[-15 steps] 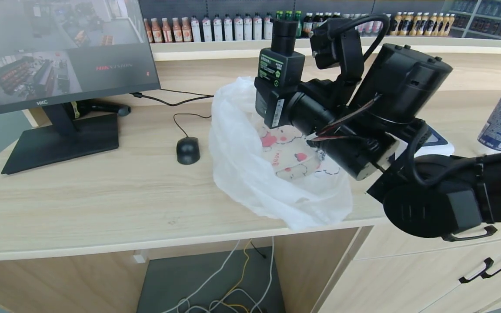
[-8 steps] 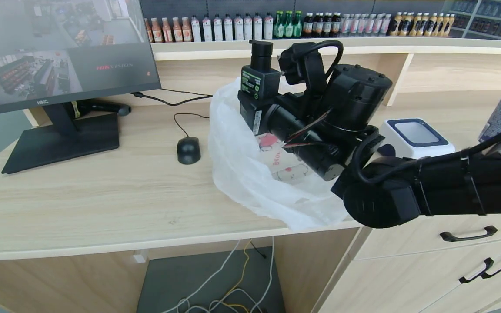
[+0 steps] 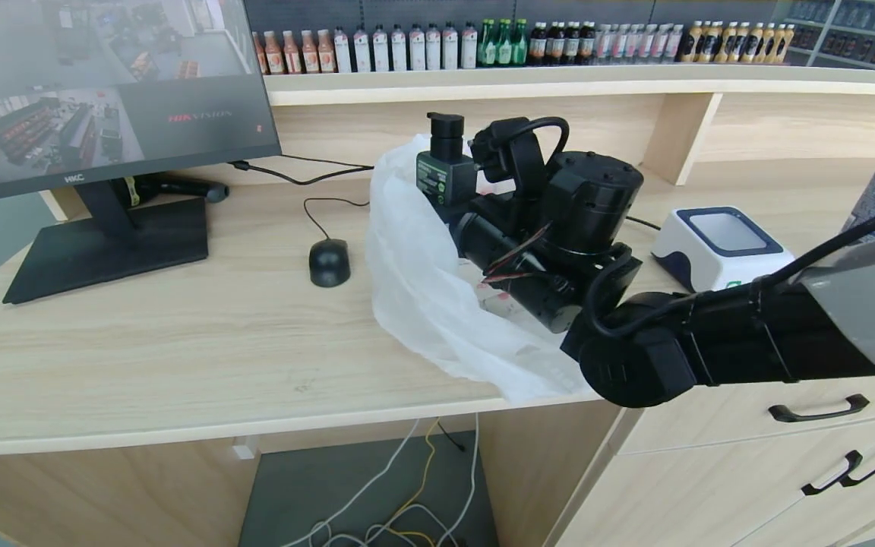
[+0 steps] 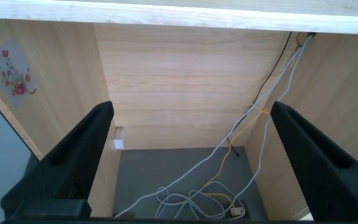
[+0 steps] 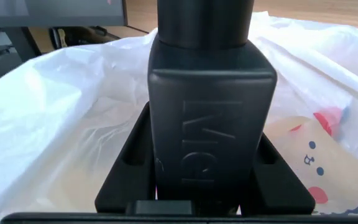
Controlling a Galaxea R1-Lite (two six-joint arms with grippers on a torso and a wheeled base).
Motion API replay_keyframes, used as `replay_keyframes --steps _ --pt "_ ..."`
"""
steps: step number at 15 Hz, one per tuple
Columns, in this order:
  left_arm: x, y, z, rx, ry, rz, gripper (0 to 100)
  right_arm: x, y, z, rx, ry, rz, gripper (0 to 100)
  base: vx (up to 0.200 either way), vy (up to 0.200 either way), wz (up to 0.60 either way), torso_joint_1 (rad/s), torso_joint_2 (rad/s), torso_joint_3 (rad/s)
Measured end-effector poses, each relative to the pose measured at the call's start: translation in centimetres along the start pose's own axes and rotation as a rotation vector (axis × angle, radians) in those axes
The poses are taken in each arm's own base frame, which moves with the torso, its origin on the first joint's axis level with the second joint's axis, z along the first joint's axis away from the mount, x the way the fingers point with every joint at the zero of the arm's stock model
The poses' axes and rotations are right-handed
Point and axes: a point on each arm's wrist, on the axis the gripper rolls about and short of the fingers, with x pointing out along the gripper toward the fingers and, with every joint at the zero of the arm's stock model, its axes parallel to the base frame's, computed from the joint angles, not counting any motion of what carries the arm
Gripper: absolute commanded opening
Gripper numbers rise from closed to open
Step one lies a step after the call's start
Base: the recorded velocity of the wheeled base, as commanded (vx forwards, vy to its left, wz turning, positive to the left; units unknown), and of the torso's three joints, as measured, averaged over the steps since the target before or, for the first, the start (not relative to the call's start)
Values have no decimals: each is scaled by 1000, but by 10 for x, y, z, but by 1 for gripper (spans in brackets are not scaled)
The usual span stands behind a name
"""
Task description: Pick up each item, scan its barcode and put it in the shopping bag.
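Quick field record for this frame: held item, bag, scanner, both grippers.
held item: black bottle, upright, in the right gripper
position: at the mouth of the shopping bag
bag contents: a patterned packet
scanner: white barcode scanner on the counter, on the robot's right of the bag
left gripper: open, holds nothing, below the counter, facing cables

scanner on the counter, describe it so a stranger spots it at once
On the wooden counter, find the white shopping bag. To its right sits the scanner, the only small white box, with a dark blue frame round its pale top window.
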Motion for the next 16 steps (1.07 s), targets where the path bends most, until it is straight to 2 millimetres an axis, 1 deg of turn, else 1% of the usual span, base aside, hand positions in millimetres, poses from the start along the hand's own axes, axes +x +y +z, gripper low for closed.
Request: replay_keyframes --steps 9,13,16 --pt "0 0 0 -4 0 1 100 3 3 -28 11 40 33 0 0 0 0 0 0 0" --pt "0 0 0 -4 0 0 100 -8 1 -51 8 52 29 0 0 0 0 0 0 0" --pt "0 0 0 -4 0 0 100 -15 0 -62 4 74 29 0 0 0 0 0 0 0"
